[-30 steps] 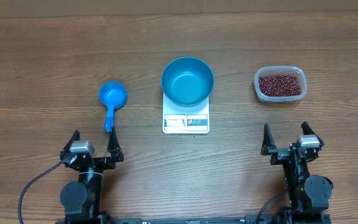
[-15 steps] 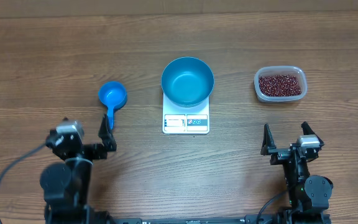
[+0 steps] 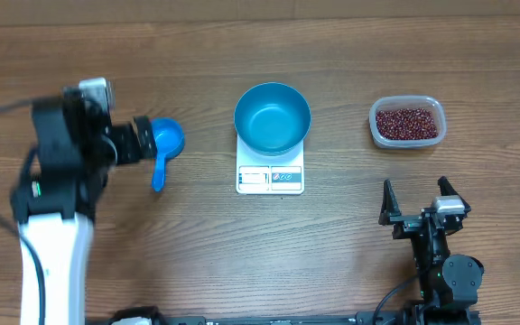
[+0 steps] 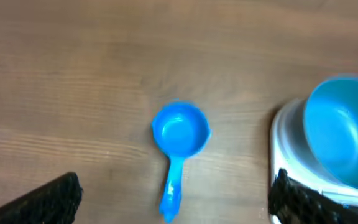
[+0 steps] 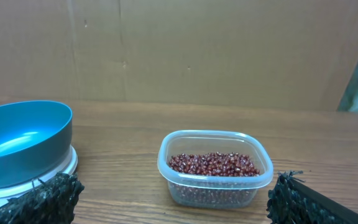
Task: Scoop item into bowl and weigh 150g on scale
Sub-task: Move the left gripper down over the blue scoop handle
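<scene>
The blue bowl [image 3: 273,117] stands empty on the white scale [image 3: 270,178] at mid-table. Dark red-brown beans, the item [image 3: 408,123], fill a clear tub [image 3: 375,115] at the right. A small blue scoop [image 3: 162,149] lies left of the scale, handle toward the front. My left gripper [image 3: 145,138] hovers open just left of the scoop's cup; in the left wrist view the scoop [image 4: 180,134] lies between and beyond the spread fingers [image 4: 48,199]. My right gripper [image 3: 414,190] rests open near the front edge, facing the beans [image 5: 213,165] and the bowl [image 5: 23,140].
Brown wooden tabletop [image 3: 350,54] all round. A cardboard-coloured wall [image 5: 197,50] rises behind the table's far edge. Cables trail from both arm bases at the front edge.
My left arm has risen from its rest at the front edge and swung away from it to the scoop's left side. The right arm has not moved.
</scene>
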Tool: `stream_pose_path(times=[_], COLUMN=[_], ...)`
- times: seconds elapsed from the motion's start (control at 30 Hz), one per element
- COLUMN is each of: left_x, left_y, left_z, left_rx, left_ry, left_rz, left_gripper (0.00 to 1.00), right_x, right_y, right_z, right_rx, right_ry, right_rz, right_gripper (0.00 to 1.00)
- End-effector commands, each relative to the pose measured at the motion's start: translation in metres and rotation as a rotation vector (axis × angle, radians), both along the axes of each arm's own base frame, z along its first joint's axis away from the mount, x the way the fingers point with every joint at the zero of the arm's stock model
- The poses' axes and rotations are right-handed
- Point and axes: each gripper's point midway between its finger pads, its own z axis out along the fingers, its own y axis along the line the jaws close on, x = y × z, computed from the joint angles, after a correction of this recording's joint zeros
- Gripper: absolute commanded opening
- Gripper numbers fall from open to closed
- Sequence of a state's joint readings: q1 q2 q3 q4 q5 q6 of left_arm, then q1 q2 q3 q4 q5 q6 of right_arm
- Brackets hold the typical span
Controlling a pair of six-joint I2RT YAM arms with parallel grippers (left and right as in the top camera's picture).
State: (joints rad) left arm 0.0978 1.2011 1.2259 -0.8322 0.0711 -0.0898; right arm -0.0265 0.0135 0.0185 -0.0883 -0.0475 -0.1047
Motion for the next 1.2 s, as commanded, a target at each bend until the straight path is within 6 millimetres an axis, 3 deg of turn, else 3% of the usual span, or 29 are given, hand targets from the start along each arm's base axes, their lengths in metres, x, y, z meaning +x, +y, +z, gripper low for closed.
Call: stream_pose_path(times=[0.0,0.23,0.67,0.87,1.17], left_x=[0.023,0.037,0.034,0.037,0.048], left_y=[0.012,0.029,0.051,0.051,0.053], left_z=[-0.001,-0.035,-0.114,-0.136,-0.151], left_rx=[0.016,0.015,0.106,0.096,0.096], left_ry=[0.101,0.359,0.653,0.705,0.7], left_rz=[-0.004,-0.026,-0.024,-0.03,-0.029], left_gripper=[1.0,1.0,1.0,0.99,1.0], right_x=[0.0,0.0,0.0,0.0,0.0], right_y=[-0.002,-0.002,-0.002,-0.002,-0.002], right_z=[-0.001,-0.001,-0.001,-0.001,-0.001], right_rx=[0.002,0.002,0.002,0.002,0.002], right_ry=[-0.007,-0.007,-0.007,-0.007,-0.007], right_rz=[-0.008,-0.008,-0.008,-0.008,-0.008], right_gripper=[1.0,1.0,1.0,1.0,1.0])
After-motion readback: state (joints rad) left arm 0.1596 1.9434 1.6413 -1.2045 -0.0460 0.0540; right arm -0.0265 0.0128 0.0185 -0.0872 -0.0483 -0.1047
